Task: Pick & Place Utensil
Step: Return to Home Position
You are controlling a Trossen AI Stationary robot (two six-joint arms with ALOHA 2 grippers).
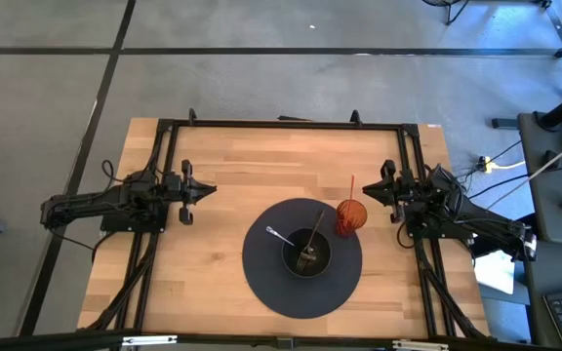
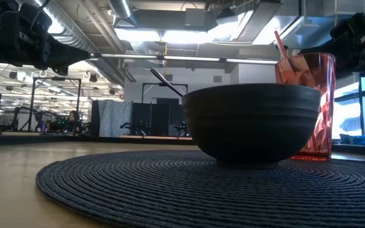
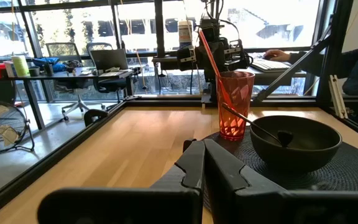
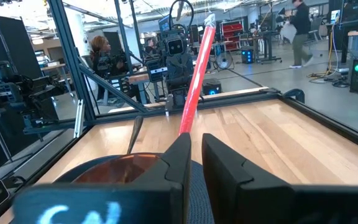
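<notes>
A dark bowl point(image 1: 287, 255) stands in the middle of a round dark woven placemat point(image 1: 261, 281). A fork point(image 1: 308, 255) and a silvery utensil point(image 1: 279, 236) lie in it, their handles leaning on the rim; one handle point(image 2: 166, 82) sticks out above it. A red cup point(image 1: 350, 218) with a red straw point(image 4: 194, 81) stands at the mat's far right edge. My left gripper point(image 1: 209, 190) hovers shut over the table's left part. My right gripper point(image 1: 369, 191) hovers just beyond the cup, with a narrow gap between its fingers and nothing in it.
A black frame point(image 1: 281, 124) runs around the wooden table. Bare wood point(image 1: 252, 166) lies between the two grippers and beyond the mat. People and office furniture show in the room behind the table.
</notes>
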